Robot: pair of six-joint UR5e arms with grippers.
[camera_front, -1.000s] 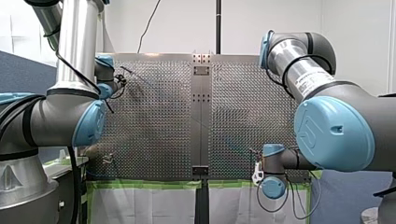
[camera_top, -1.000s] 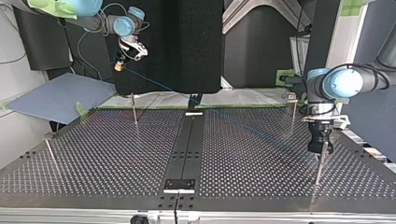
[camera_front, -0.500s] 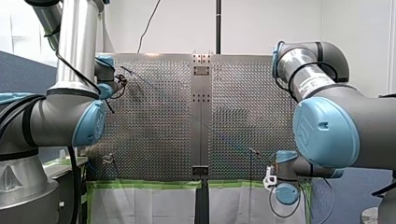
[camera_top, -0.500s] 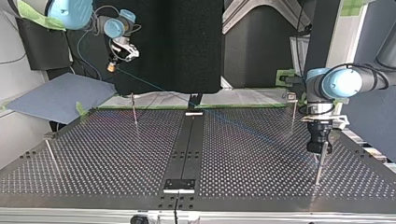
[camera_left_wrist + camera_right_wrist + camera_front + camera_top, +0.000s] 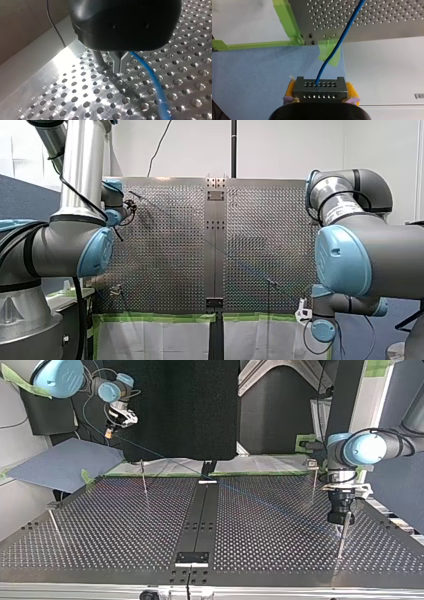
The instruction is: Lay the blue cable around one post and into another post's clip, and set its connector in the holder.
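Note:
The thin blue cable (image 5: 150,451) runs taut across the perforated table from one gripper to the other. My right gripper (image 5: 108,434), off the table at the top view's left, is shut on the dark grey connector (image 5: 319,88) with its yellow pads (image 5: 351,90); the cable (image 5: 339,42) leaves the connector toward the table's edge. My left gripper (image 5: 343,520), black, stands low over a thin post (image 5: 341,542) at the top view's right. In the left wrist view its metal fingers (image 5: 119,64) are shut on the cable (image 5: 152,85), beside that post (image 5: 98,60).
Three more thin posts stand on the table (image 5: 143,477) (image 5: 55,525) (image 5: 313,482). A black rail (image 5: 200,515) runs down its middle with a small plate (image 5: 191,558) near the front. A blue mat (image 5: 249,72) and green tape (image 5: 287,22) lie past the table's edge.
My right arm has carried the connector further off the table, toward the top view's left, drawing the cable along. My left arm has stayed at its post.

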